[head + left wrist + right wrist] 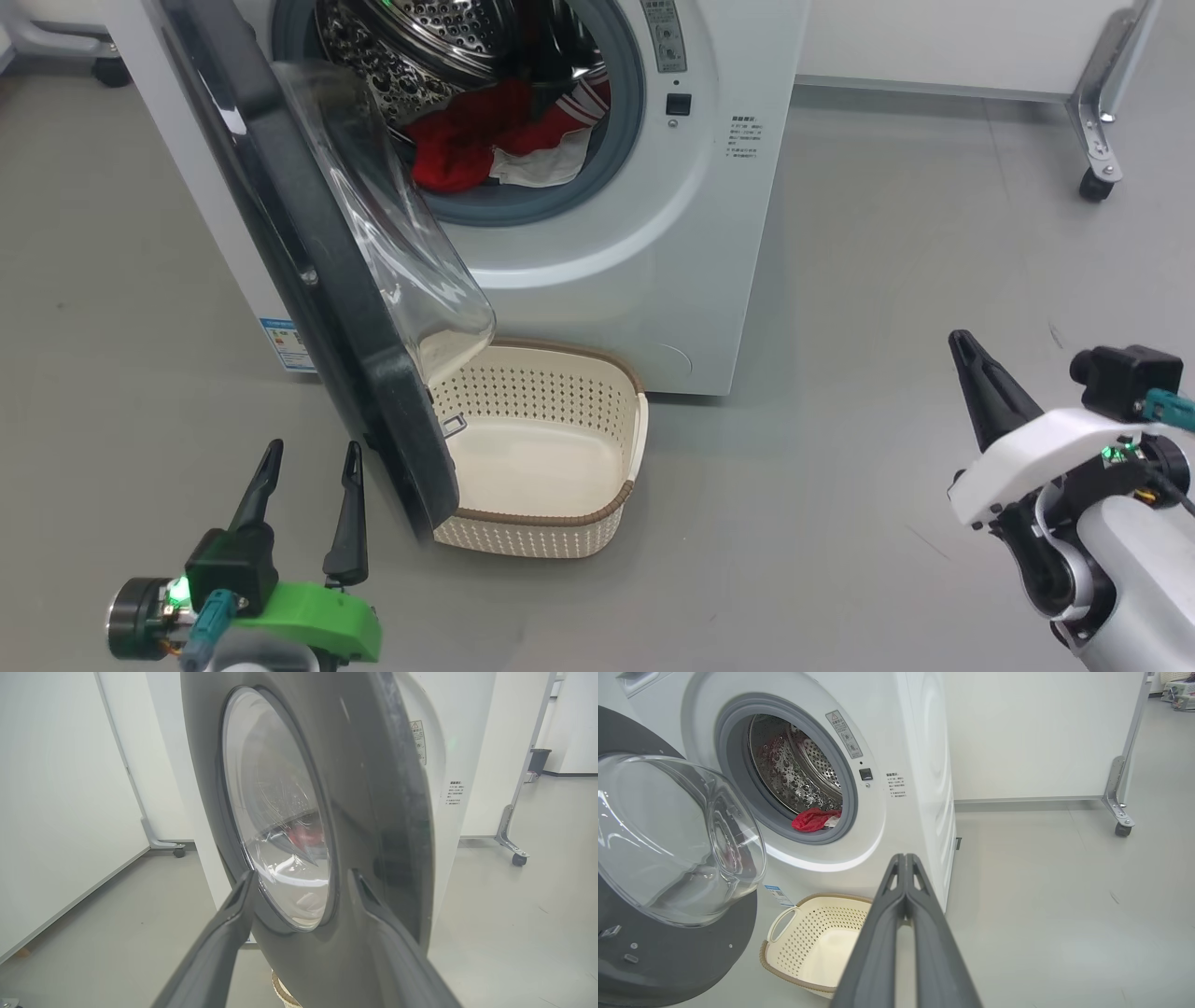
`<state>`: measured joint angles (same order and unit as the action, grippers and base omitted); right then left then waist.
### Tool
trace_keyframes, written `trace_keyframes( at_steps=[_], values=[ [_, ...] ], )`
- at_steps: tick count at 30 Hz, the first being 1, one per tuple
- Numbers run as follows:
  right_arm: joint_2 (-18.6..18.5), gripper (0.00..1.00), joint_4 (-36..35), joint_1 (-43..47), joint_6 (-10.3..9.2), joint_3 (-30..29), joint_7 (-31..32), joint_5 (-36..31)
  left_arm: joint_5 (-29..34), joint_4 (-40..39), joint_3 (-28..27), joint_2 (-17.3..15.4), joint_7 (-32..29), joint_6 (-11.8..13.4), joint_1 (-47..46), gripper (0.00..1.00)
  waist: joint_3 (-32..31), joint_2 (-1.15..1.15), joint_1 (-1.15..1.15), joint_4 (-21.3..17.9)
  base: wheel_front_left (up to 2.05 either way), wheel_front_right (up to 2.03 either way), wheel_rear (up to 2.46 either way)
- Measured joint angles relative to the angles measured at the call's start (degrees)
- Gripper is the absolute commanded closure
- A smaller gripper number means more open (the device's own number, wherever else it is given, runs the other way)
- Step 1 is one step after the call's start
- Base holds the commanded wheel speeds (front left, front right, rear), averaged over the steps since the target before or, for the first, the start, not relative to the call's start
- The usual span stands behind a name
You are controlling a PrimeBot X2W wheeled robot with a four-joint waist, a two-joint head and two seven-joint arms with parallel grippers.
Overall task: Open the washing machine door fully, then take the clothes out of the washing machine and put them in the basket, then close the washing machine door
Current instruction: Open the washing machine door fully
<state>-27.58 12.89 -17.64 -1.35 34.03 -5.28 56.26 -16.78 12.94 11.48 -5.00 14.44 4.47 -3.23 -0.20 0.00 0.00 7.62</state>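
While door hangs half-open just beside basket, left tool gapes empty, right tool pinched closed, empty

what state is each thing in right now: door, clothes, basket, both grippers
washing machine door: open, swung out from the front
clothes: lying inside the washing machine
basket: on the floor, empty
left gripper: open, holding nothing
right gripper: shut, holding nothing

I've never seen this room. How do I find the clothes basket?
Find the big white washing machine with its round door standing open. On the floor right in front of it sits the basket: low, cream plastic dotted with little holes, with a brown woven-look rim.
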Motion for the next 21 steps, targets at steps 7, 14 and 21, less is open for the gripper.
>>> trace_keyframes(
  at_steps=[7, 14, 21],
  values=[
    [1.08, 0.0, -0.56, 6.78, -3.45, -2.33, -8.14, -1.36, 0.51, -0.38, -0.7, 0.01, 0.0, -0.56, 0.2, 0.0, -0.14, 0.0, 0.0, -0.48, 0.0, 0.0, 0.0],
    [1.08, 0.0, -2.26, 10.28, -4.43, -3.39, -9.17, -4.22, 0.75, -0.48, -1.4, 0.02, 0.0, -1.05, 0.36, 0.0, -0.15, 0.0, 0.0, -0.92, 0.0, 0.0, 0.0],
    [1.6, 0.0, -4.35, 12.89, -4.86, -5.28, -9.17, -7.89, 1.21, -0.49, -1.91, 0.14, 0.0, -1.36, 1.2, 0.0, 0.04, 0.0, 0.0, -1.49, 0.0, 0.0, 0.0]
  ],
)
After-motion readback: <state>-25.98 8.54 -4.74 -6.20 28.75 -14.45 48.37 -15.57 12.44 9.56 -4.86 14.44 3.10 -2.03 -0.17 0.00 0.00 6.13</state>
